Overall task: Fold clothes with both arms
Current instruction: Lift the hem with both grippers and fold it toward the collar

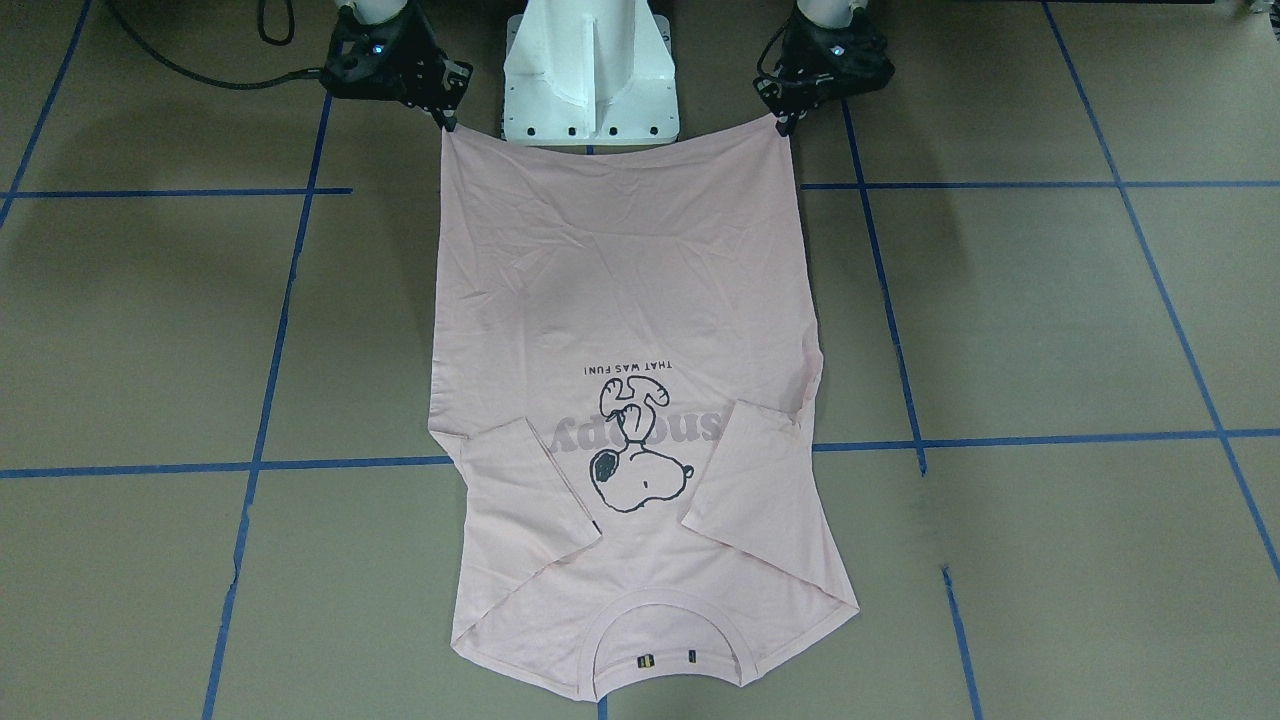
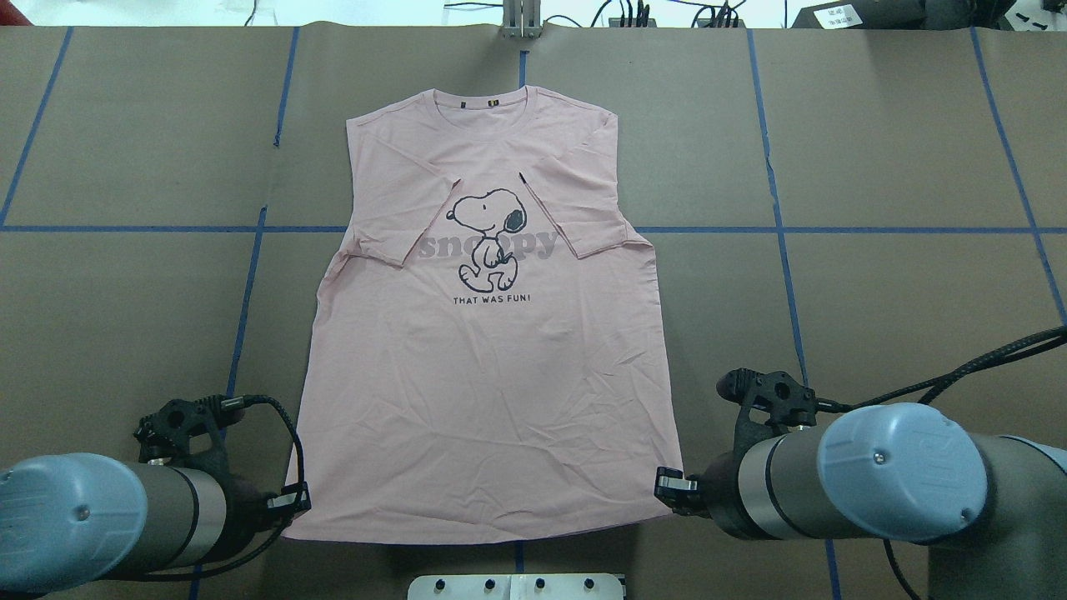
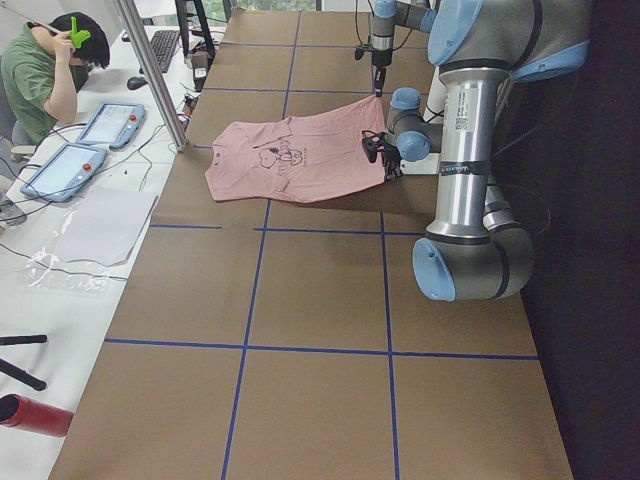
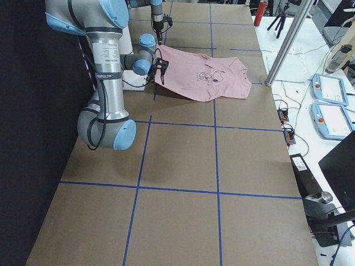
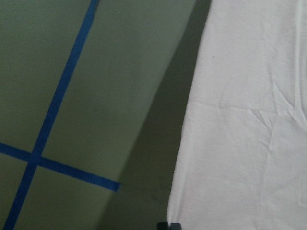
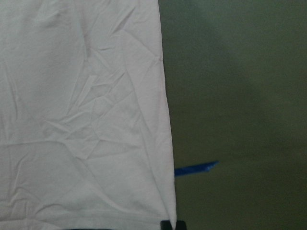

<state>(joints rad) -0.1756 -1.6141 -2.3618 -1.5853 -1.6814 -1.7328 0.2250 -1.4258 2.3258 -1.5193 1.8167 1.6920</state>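
Note:
The pale pink T-shirt (image 2: 488, 367) lies print up on the brown table, collar at the far side, both sleeves folded in over the dog print (image 2: 488, 233). My left gripper (image 2: 293, 502) is shut on the hem's left corner; in the front-facing view it (image 1: 783, 122) is on the right. My right gripper (image 2: 667, 487) is shut on the hem's right corner, and shows in the front-facing view (image 1: 447, 125) on the left. The hem hangs taut between them, raised a little off the table. Each wrist view shows shirt cloth (image 5: 249, 124) (image 6: 86, 120) running to the fingertips at the bottom edge.
The white pedestal base (image 1: 590, 80) stands just behind the hem, between the arms. Blue tape lines (image 2: 775, 229) cross the table. An operator (image 3: 45, 70) and tablets (image 3: 110, 122) are at a side desk beyond the collar end.

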